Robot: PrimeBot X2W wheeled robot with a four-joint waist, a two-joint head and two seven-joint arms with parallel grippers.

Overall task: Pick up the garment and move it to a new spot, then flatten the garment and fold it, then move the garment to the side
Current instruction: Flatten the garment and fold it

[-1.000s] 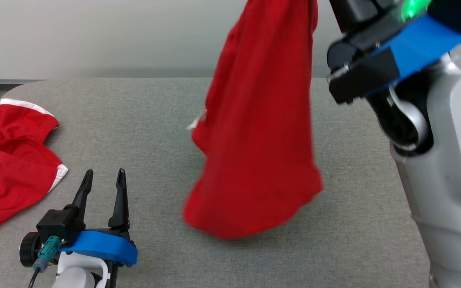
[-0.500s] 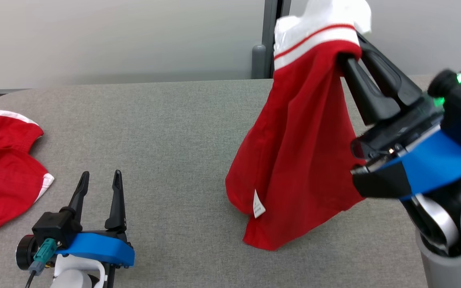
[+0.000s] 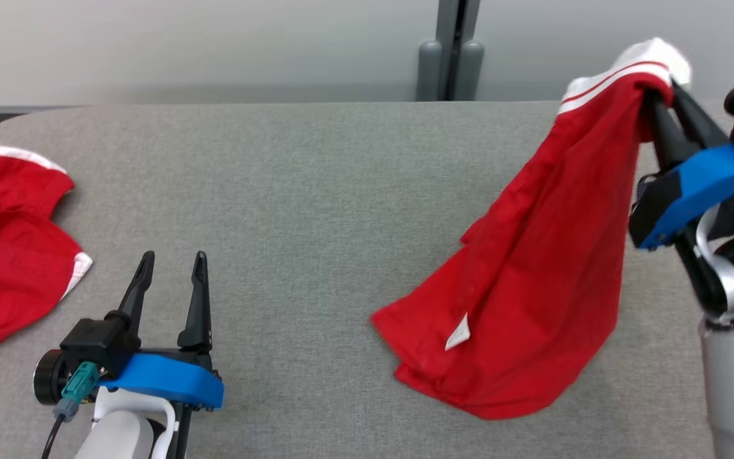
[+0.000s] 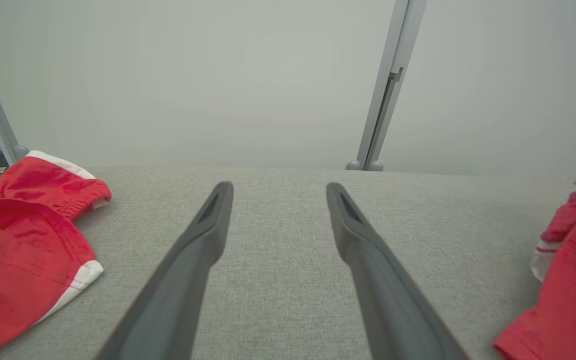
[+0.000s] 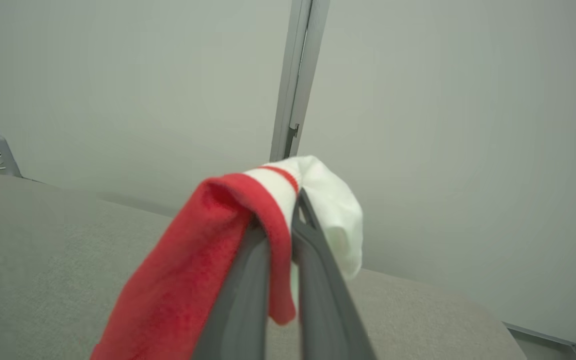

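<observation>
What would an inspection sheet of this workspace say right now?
Surface: grey fabric table, flat.
Job's things: red garment hangs from the right gripper, lower end lying on the table.
Clutter: second garment, red with white trim, crumpled at the table's left edge.
Grippers: left gripper open, empty; right gripper shut on the garment's white band.
Cables: cable at the left wrist plug.
Surroundings: pale wall, grey post behind the table.
</observation>
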